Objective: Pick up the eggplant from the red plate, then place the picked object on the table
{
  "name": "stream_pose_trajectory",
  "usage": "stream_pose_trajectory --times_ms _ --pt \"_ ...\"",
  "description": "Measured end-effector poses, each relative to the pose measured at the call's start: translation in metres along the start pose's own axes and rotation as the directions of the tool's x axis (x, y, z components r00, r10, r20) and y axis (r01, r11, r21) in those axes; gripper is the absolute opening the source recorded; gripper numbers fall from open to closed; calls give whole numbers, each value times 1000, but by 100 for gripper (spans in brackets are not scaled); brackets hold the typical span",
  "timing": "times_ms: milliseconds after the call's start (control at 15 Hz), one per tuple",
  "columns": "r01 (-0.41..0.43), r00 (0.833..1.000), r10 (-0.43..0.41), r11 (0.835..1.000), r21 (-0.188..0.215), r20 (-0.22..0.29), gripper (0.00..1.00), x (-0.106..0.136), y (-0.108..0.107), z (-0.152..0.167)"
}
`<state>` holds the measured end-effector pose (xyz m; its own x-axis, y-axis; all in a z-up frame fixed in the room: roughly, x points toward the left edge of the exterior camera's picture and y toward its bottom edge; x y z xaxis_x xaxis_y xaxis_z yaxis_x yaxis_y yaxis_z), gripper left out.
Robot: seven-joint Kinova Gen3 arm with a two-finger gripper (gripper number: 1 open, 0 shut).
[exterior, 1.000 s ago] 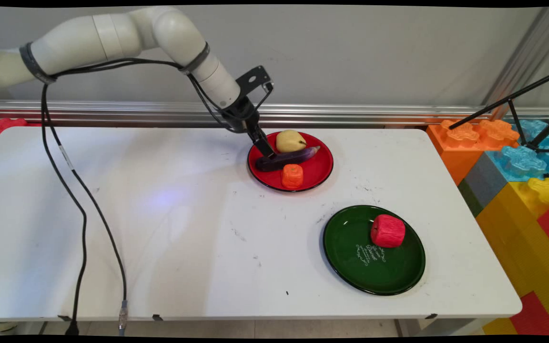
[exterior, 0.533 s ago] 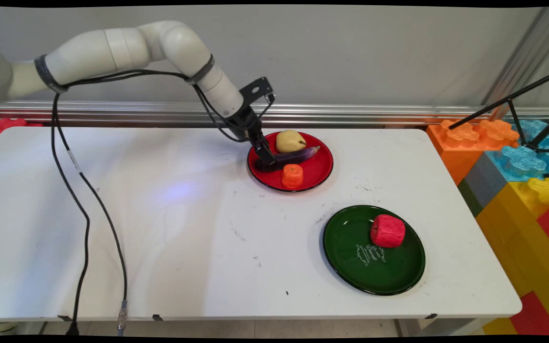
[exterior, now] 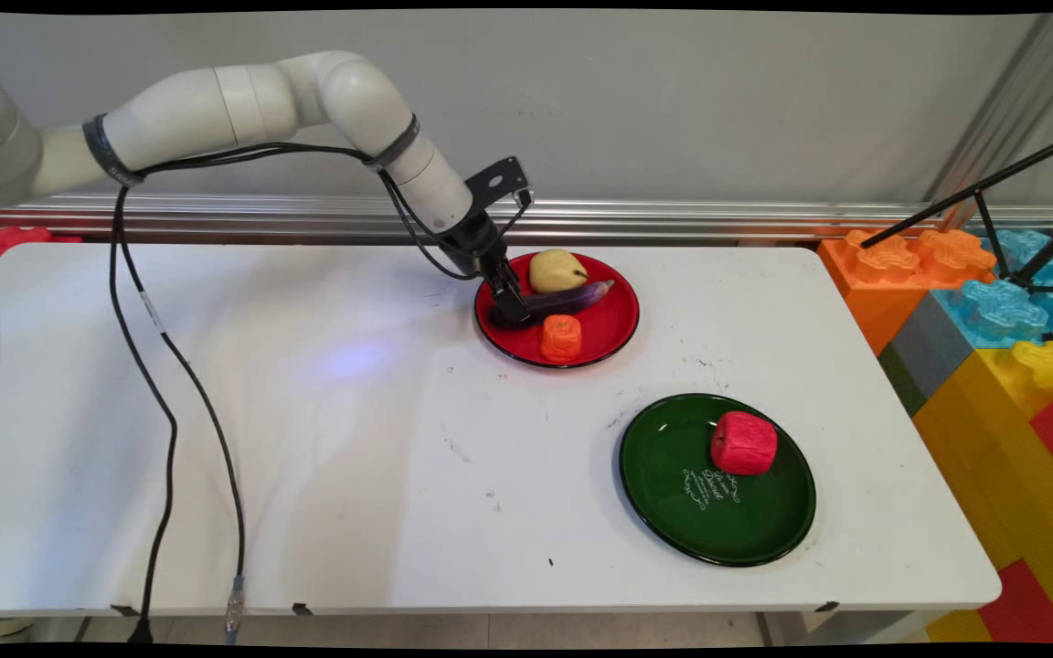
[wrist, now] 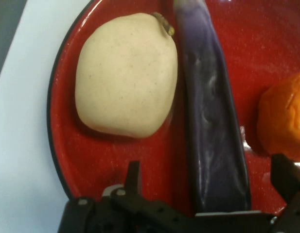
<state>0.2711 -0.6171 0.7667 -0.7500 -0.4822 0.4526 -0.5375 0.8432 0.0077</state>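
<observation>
A red plate (exterior: 620,322) (wrist: 286,34) at the back of the table holds a yellow pear (exterior: 556,270) (wrist: 126,73), a purple eggplant (exterior: 574,297) (wrist: 213,121) and an orange fruit (exterior: 560,338) (wrist: 284,116). My gripper (exterior: 513,311) (wrist: 208,174) is low over the eggplant's thick left end. It is open, with one finger on either side of the eggplant and a gap on both sides. The pear lies just beyond one finger, the orange fruit just beyond the other.
A green plate (exterior: 673,480) with a red fruit (exterior: 744,442) stands at the front right. Black cables (exterior: 161,366) hang from the arm over the table's left side. Big coloured blocks (exterior: 993,320) and a tripod leg (exterior: 974,196) stand to the right of the table.
The arm has come down and slightly right, bringing the gripper lower onto the plate so that its fingers now straddle the eggplant's thick end. The things on the plates have not moved.
</observation>
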Motion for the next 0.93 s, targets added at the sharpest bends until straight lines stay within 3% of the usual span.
stream_pose_trajectory --times_ms 333,400,933 --pt "-7 1000 7 1000 1 4 100 1 1 1" --pt "-10 1000 10 1000 1 5 0 1 1 1" --pt "-23 1000 23 1000 2 11 0 1 4 0"
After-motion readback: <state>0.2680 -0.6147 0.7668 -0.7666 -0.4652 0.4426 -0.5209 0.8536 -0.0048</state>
